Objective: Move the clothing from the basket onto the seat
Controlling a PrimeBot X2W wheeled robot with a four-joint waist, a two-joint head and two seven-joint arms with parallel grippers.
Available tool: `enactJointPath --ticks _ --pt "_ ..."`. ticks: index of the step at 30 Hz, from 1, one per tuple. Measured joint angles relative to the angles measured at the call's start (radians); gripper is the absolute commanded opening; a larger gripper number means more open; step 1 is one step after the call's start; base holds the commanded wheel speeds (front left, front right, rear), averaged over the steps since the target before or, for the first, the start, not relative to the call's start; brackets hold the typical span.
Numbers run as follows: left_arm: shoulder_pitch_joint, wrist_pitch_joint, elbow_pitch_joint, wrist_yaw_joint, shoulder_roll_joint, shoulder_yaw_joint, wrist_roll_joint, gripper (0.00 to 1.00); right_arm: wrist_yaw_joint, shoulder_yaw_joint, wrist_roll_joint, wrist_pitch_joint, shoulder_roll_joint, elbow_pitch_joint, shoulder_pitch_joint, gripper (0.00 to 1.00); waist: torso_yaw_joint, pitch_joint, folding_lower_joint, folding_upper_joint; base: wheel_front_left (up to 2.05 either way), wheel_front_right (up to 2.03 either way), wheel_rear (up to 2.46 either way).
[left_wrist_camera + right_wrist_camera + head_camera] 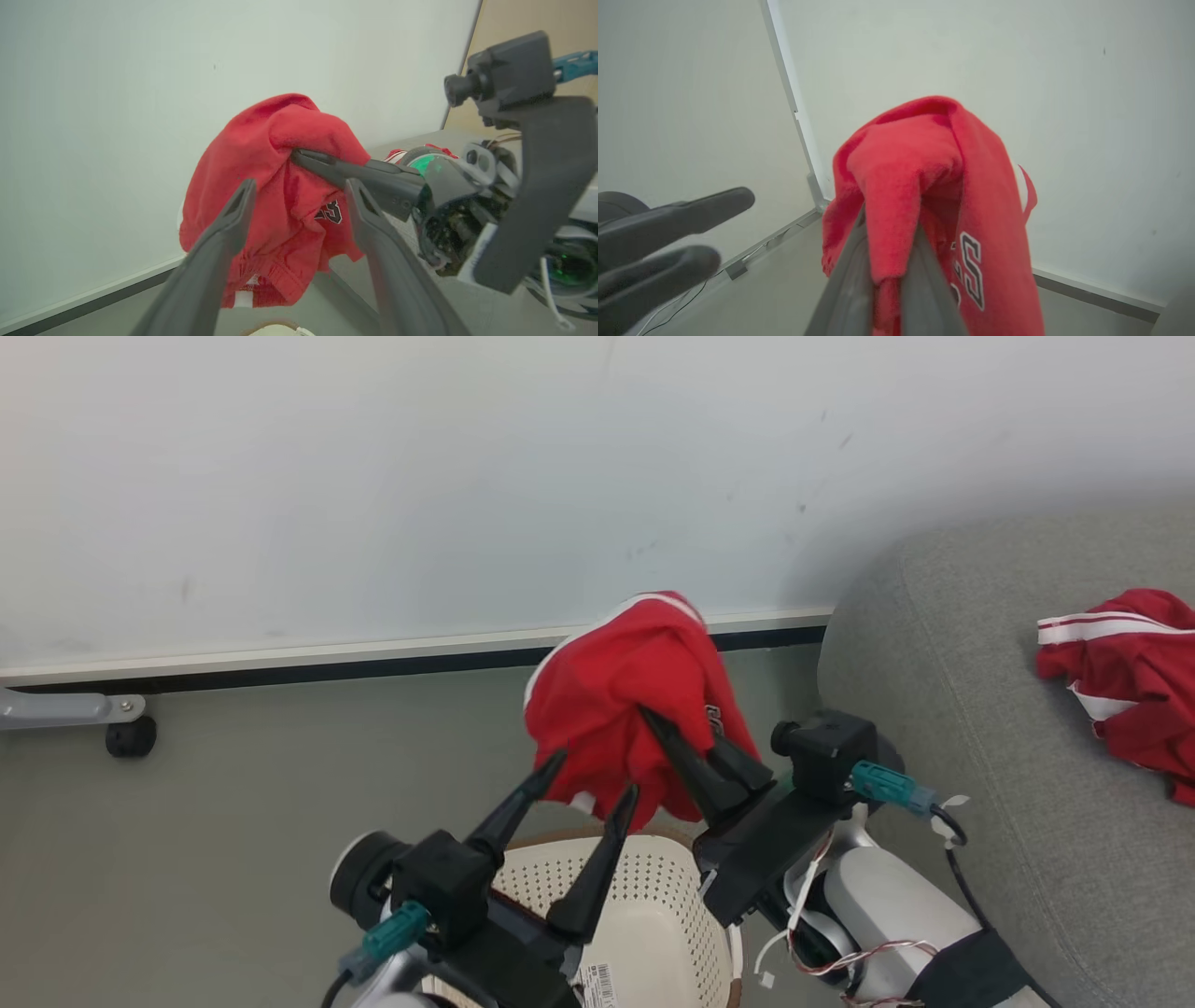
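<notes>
Left gripper [596, 773] spread wide beside clothing [625, 672] pinched by right gripper [651, 716]

Bunched red garment [624, 695] above basket [658, 919]

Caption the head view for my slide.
Right hand holds a red garment above the basket, left hand open beside it, another garment on the seat.

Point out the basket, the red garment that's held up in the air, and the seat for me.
basket [663, 882], head view, on its perforated inner wall.
held red garment [621, 681], head view, on the bunched fabric's middle.
seat [934, 644], head view, on bare grey cushion near its rounded edge.
</notes>
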Motion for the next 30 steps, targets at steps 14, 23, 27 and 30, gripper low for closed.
enactJointPath --ticks 14,23,27,30 --pt "0.046 0.031 0.007 -0.008 0.047 -0.048 0.016 1.0 0.0 -0.033 0.017 -0.044 -0.019 0.071 -0.011 0.0 -0.048 0.018 0.0 0.0 0.0 0.0 0.0" --pt "0.057 0.04 0.001 -0.009 0.06 -0.055 0.018 1.0 0.0 -0.059 0.025 -0.062 -0.025 0.089 -0.011 0.0 -0.111 0.042 0.0 0.0 0.0 0.0 0.0" --pt "0.057 0.044 -0.004 -0.01 0.065 -0.056 0.018 1.0 0.0 -0.068 0.027 -0.07 -0.026 0.096 -0.012 0.0 -0.138 0.053 0.0 0.0 0.0 0.0 0.0" --pt "0.056 0.051 -0.007 -0.01 0.072 -0.06 0.021 1.0 -0.002 -0.083 0.032 -0.08 -0.027 0.109 -0.017 0.0 -0.177 0.067 0.0 0.0 0.0 0.0 0.0"
